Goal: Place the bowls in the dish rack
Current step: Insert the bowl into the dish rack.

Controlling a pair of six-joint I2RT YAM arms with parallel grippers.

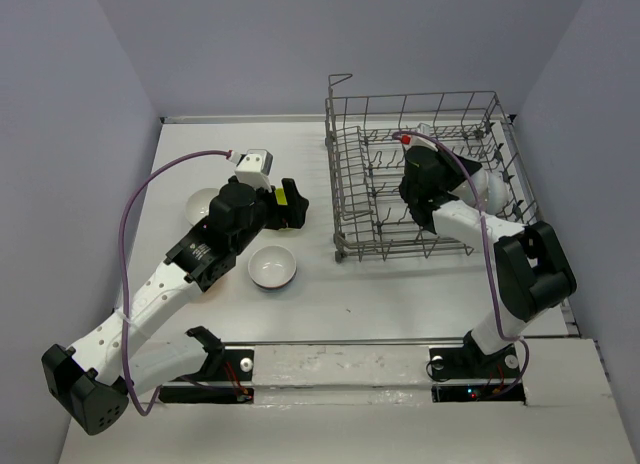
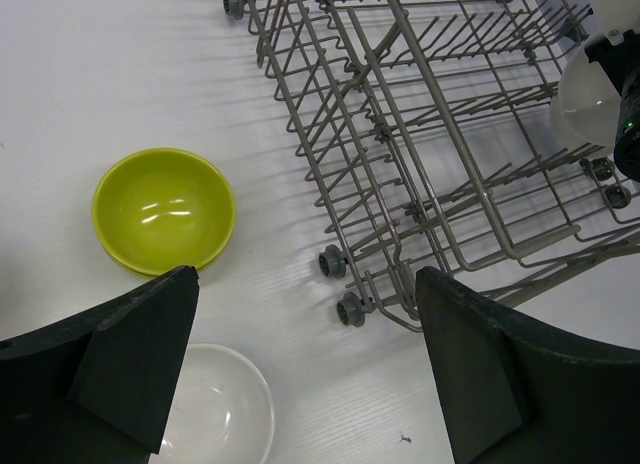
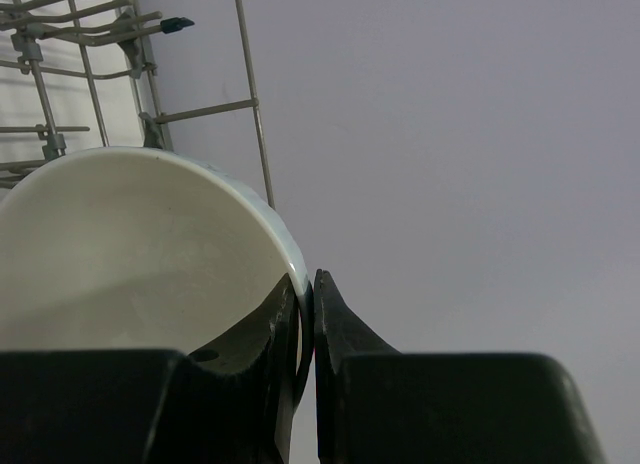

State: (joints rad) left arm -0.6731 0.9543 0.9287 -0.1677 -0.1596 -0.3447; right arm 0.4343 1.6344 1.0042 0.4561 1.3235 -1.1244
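The dish rack (image 1: pixel 335 184) stands at the back right, a grey wire basket on small wheels (image 2: pixel 350 309). My right gripper (image 1: pixel 472 182) reaches into its right side and is shut on the rim of a white bowl (image 3: pixel 130 254), which it holds up on edge by the rack's wires (image 3: pixel 250 84). My left gripper (image 2: pixel 305 274) hovers wide open over the table, left of the rack's near corner, holding nothing. Below it are a lime green bowl (image 2: pixel 165 209) and a white bowl (image 2: pixel 215 404), both upright. The white one (image 1: pixel 272 266) lies just in front of the left arm.
A third pale bowl (image 1: pixel 203 206) is partly hidden behind the left arm. Grey walls close the table in on the left, back and right. The right arm's purple cable (image 1: pixel 470 184) arches over the rack.
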